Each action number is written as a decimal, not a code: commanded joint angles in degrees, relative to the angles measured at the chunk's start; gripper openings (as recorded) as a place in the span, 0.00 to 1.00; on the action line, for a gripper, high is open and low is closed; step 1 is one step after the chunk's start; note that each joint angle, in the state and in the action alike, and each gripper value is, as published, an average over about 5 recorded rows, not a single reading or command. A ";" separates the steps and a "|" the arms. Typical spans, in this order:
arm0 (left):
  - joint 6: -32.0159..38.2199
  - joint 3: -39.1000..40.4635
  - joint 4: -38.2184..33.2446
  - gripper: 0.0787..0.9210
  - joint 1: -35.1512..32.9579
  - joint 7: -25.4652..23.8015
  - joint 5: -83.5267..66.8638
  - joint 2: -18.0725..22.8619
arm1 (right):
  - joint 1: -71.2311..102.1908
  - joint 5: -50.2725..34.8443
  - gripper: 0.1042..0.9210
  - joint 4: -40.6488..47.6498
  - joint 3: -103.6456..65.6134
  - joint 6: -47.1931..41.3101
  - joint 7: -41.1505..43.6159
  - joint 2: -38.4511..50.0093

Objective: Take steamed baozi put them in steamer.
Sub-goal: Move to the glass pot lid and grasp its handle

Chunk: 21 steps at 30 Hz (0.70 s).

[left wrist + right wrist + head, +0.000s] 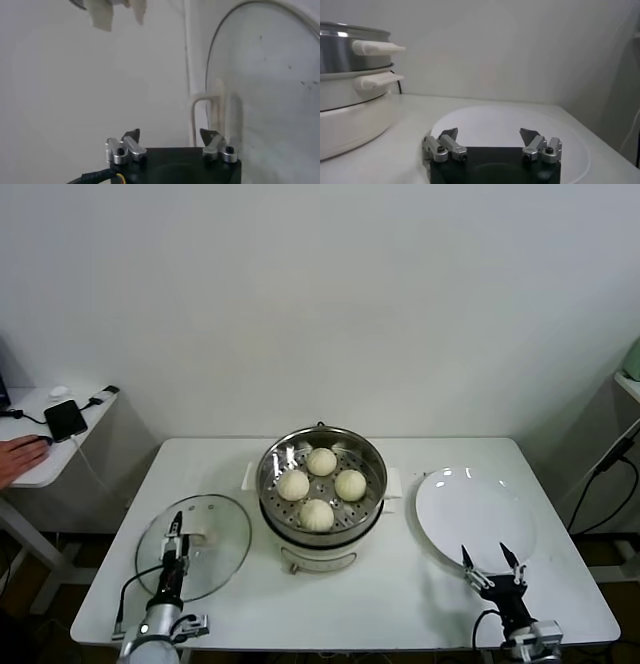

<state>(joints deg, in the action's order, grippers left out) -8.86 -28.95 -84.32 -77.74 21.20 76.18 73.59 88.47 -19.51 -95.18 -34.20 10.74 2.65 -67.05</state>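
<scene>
Four pale cream baozi (321,486) lie on the perforated tray inside the round steel steamer (372,464) at the middle of the white table. The steamer's side with its white handles shows in the right wrist view (350,85). My left gripper (176,527) is open and empty at the front left, over the glass lid (215,539); in the left wrist view (170,136) the lid's white handle (207,107) lies just ahead of it. My right gripper (490,558) is open and empty at the front right, over the near edge of the white plate (470,509).
The flat white plate (495,125) right of the steamer holds nothing. A side table at the far left carries a black phone (65,420) with cables, and a person's hand (18,456) rests on it. Cables hang at the far right.
</scene>
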 commanded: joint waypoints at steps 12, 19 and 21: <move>2.05 -0.16 7.13 0.41 3.51 1.17 2.03 0.48 | 0.35 0.89 0.88 -1.00 -0.08 -0.28 0.08 -0.08; 3.16 -0.88 6.87 0.17 3.78 2.01 1.30 0.61 | 0.58 0.86 0.88 -1.56 -0.11 -0.36 0.19 -0.08; 3.18 -1.18 4.30 0.11 3.03 1.34 0.37 0.38 | 0.67 0.84 0.88 -1.92 -0.16 -0.39 0.23 -0.02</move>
<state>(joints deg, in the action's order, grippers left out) -6.70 -29.56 -78.34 -74.69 22.40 77.88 74.15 89.04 -18.68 -96.53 -34.29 10.44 2.77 -67.13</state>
